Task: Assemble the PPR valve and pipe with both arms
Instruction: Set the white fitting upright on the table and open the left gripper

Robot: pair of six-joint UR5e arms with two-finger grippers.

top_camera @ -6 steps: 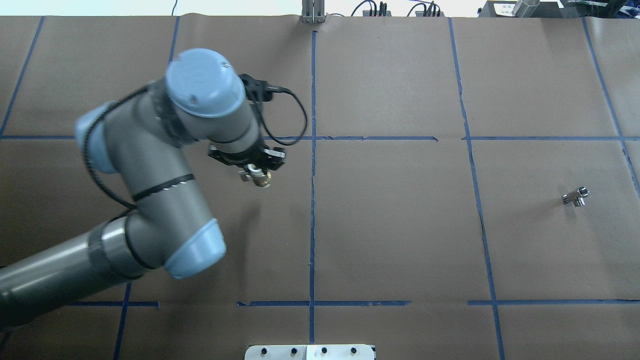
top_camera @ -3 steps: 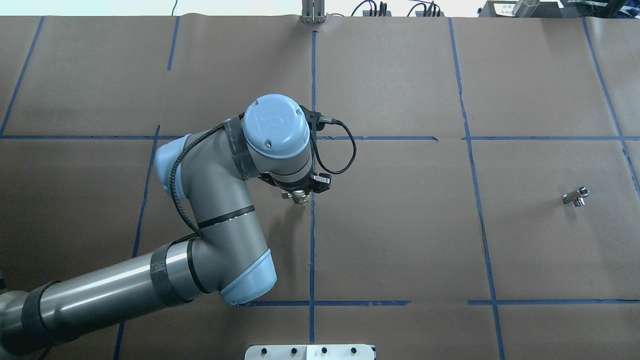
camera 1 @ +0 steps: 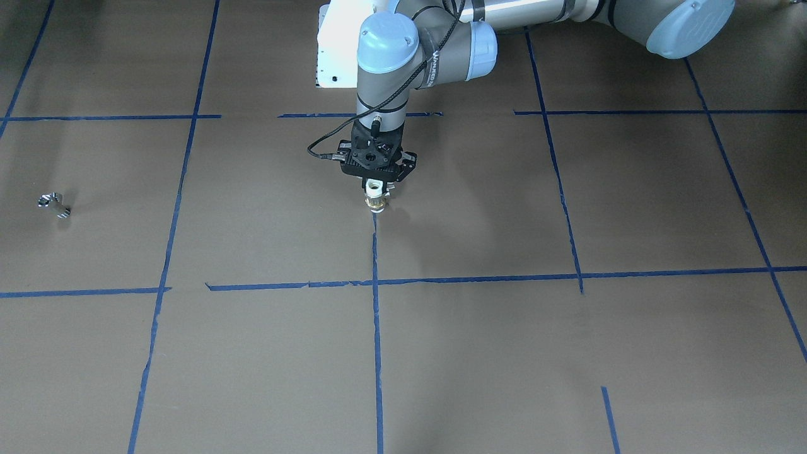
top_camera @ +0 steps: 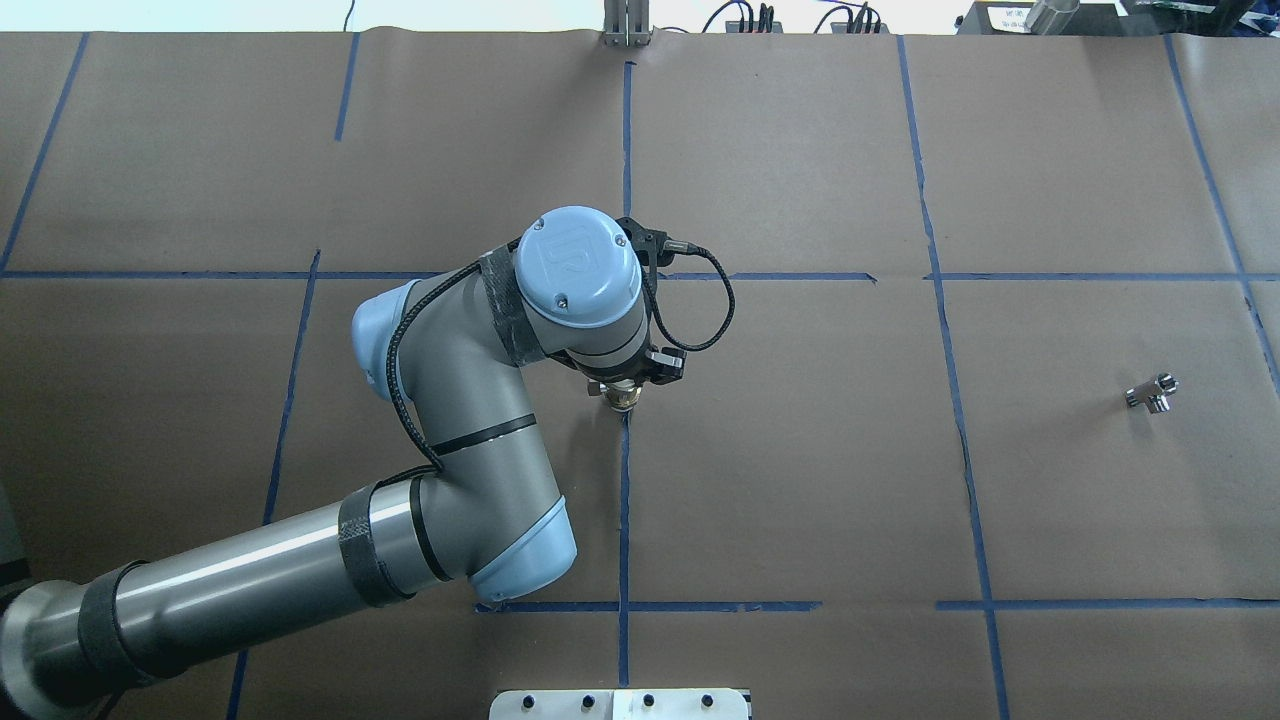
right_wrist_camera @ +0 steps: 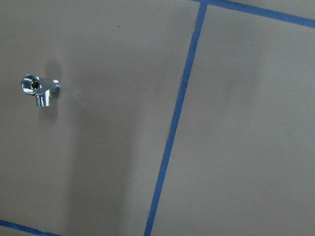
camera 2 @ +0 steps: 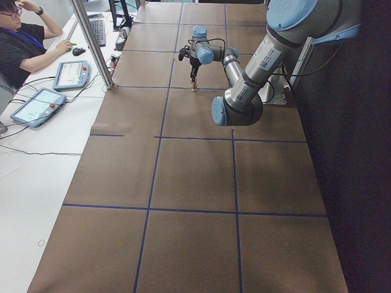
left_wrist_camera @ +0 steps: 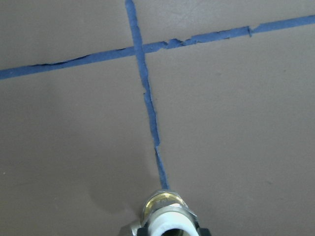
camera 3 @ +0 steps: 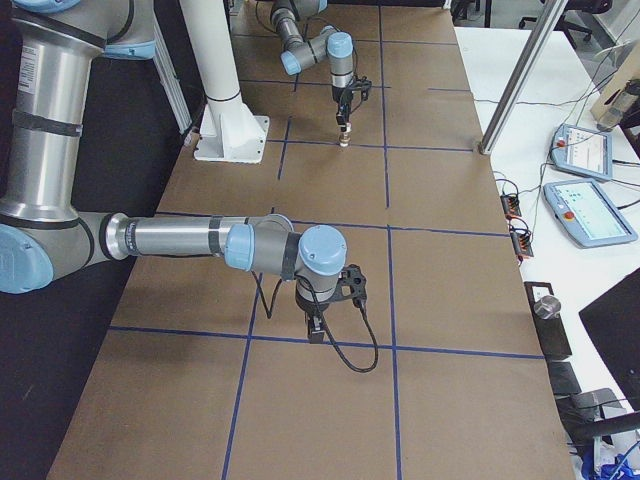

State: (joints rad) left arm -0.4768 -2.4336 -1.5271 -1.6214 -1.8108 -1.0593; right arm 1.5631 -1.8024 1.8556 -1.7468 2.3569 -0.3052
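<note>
While hanging right over the central tape line [top_camera: 624, 500], clamped the white upper end of the PPR valve [camera 1: 376, 195] in the left gripper [camera 1: 376, 186], brass band and lower end pointing down at the paper; could not tell whether resting on it or just clear. Found the pipe [top_camera: 1150, 392] lying on its side well apart from that line, out on the robot's right half, with nothing touching it. Caught the right gripper [camera 3: 316, 330] only from the side camera, also far from the line on the pipe's side, so could not tell whether spread or closed. Judged the narrow hold on smooth plastic the weak spot: might twist or slip between the pads once pushed against the fitting, spoiling the alignment. Feared too that such a tiny, shiny piece could skid or roll away under an off-centre pinch. Reckoned on a jam if brought together at the line with axes askew. Noted a table [top_camera: 800, 470] covered in brown paper, gridded with blue tape, ragged and torn in places along the line. Noted, beyond the table edge farthest from the robot, a white bench with two teach pendants [camera 2: 70, 74] and a seated operator [camera 2: 18, 52] in black.
</note>
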